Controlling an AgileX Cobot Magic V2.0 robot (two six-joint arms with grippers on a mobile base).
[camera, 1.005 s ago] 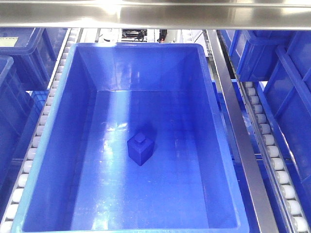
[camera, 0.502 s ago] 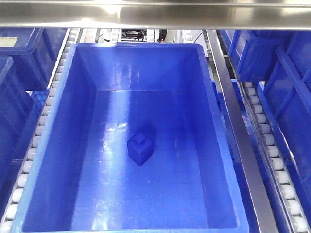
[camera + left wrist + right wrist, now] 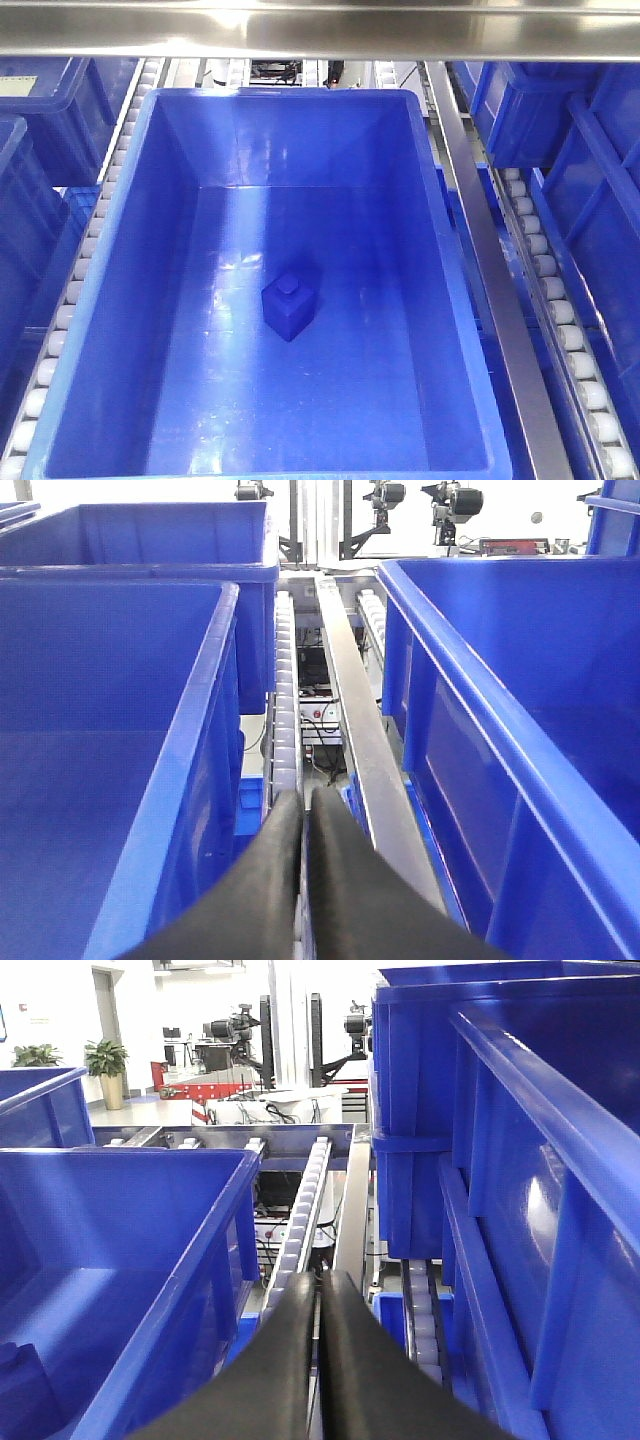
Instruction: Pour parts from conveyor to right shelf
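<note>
Blocks: one blue block (image 3: 288,308).
Block pose: upright, stud on top, a corner toward the camera.
Bin: large blue bin (image 3: 140,300) holds only the block, near the middle of its floor.
Rack: steel rack (image 3: 480,260) with white rollers (image 3: 555,300) carries the bin.
Left gripper (image 3: 303,880): fingers pressed together, empty.
Right gripper (image 3: 317,1360): fingers pressed together, empty.

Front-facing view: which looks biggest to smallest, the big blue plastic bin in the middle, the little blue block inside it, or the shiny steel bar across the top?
1. Big blue plastic bin, filling most of the view.
2. Shiny steel bar, spanning the full width; it may be nearer the camera, so its rank is unsure.
3. Little blue block, plainly the smallest.
</note>
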